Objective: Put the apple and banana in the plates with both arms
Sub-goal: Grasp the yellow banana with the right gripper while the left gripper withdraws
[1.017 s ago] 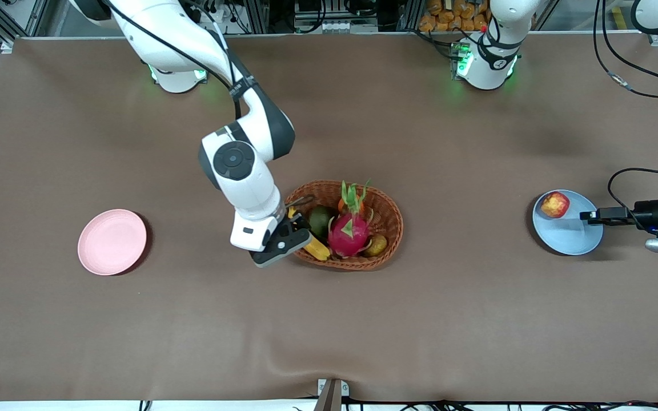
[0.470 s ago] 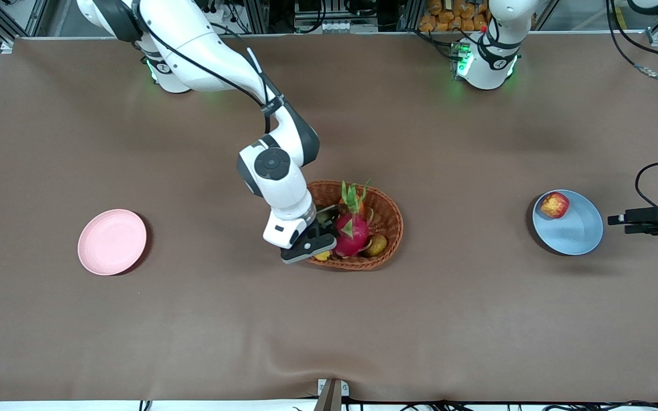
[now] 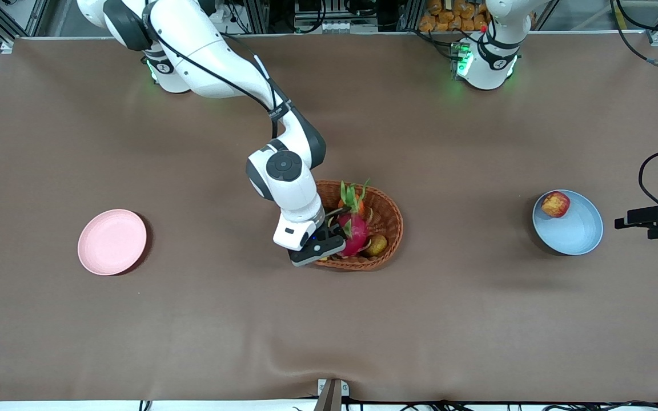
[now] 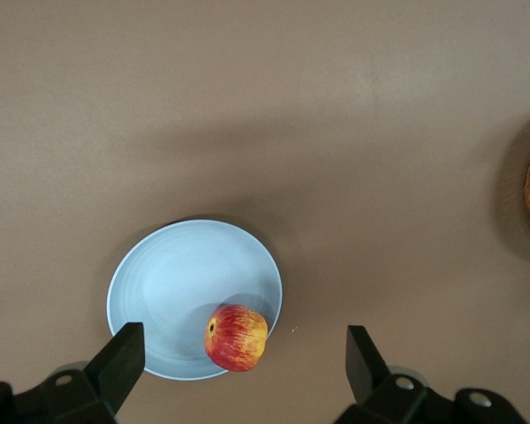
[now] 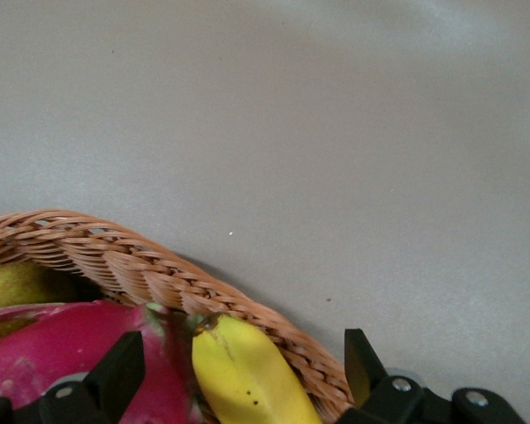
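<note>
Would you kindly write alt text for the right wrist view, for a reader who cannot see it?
The open right gripper hangs over a yellow banana lying at the rim of a wicker basket, beside a magenta dragon fruit. Bare brown table fills the rest.

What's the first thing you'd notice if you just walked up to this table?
The bright magenta dragon fruit in the wicker basket mid-table, with the right claw open just over the banana beside it. Toward the left arm's end, a red apple sits on the blue plate; the pink plate lies at the right arm's end.
</note>
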You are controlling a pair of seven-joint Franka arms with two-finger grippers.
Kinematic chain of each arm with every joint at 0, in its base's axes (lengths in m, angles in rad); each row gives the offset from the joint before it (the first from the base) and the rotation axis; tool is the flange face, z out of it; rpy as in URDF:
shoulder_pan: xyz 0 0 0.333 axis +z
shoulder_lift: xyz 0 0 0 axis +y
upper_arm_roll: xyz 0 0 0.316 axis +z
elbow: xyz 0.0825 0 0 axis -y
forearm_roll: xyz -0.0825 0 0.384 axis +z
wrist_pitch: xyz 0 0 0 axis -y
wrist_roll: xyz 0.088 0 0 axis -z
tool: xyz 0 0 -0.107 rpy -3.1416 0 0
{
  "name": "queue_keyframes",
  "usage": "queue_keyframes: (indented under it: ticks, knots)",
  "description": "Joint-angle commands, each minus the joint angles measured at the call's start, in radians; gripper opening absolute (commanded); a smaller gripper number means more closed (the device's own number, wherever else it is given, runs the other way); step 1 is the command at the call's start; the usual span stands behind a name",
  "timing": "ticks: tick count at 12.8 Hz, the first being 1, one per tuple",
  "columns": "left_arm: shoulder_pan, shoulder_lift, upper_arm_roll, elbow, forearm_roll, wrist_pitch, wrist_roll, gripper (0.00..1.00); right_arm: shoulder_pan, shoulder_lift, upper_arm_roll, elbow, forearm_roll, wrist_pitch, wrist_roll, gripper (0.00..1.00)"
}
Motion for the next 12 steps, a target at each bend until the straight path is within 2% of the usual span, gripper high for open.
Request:
queue_keyframes:
  ticks: [1,4,5,6,7,8,10,12]
  knots:
    - [-0.008,-0.060,0.007,-0.012,0.032,-0.005,-0.015,1.00,0.004,0.026,-0.011,0.040,-0.043,-0.006,0.014,1.00]
    - [-0.080,-0.119,0.010,-0.016,0.040,-0.014,-0.099,1.00,-0.001,0.026,-0.011,0.039,-0.082,-0.006,0.012,1.00]
    - [-0.110,-0.151,0.015,-0.022,0.040,-0.029,-0.149,1.00,0.001,0.026,-0.011,0.036,-0.082,-0.006,0.012,0.94]
    - [-0.164,-0.178,0.027,-0.023,0.051,-0.064,-0.197,1.00,0.002,0.026,-0.011,0.034,-0.082,-0.006,0.014,0.77]
    - [-0.199,-0.207,0.048,-0.023,0.071,-0.094,-0.231,1.00,0.002,0.026,-0.011,0.034,-0.082,-0.006,0.015,0.65]
    - [-0.245,-0.238,0.068,-0.023,0.074,-0.120,-0.274,1.00,0.004,0.026,-0.011,0.034,-0.081,-0.006,0.017,0.61]
    - [-0.366,-0.299,0.175,-0.024,0.074,-0.172,-0.318,1.00,0.008,0.025,-0.013,0.030,-0.081,-0.008,0.021,0.61]
    - [-0.437,-0.339,0.249,-0.023,0.074,-0.177,-0.317,1.00,0.011,0.023,-0.013,0.028,-0.079,-0.017,0.025,0.61]
